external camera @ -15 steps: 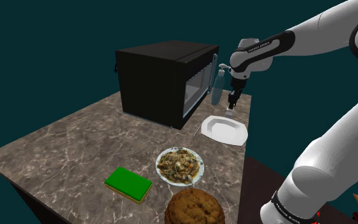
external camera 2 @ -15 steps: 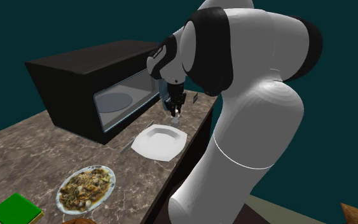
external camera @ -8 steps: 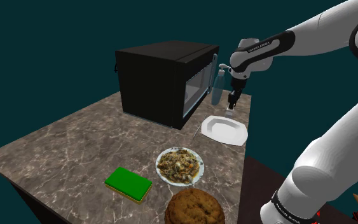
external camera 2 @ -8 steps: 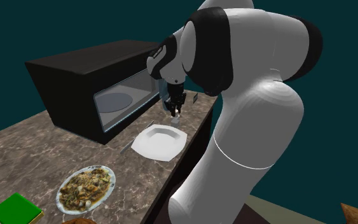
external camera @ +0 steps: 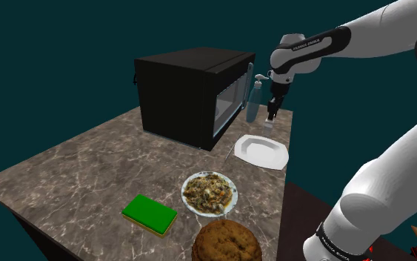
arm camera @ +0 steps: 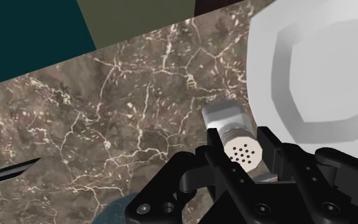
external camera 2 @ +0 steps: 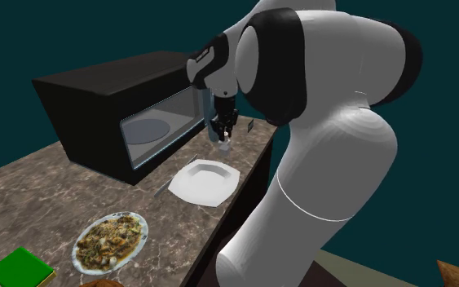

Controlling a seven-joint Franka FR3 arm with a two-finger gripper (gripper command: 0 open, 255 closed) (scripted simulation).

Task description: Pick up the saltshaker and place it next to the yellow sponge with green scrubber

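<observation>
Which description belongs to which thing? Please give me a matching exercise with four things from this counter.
Things:
1. saltshaker
2. sponge
3. bottle
4. food plate

Descriptions:
A. stands beside the microwave
B. clasped by the gripper
C. green on top
D. lies between the sponge and the white plate

Pairs: 1-B, 2-C, 3-A, 4-D
</observation>
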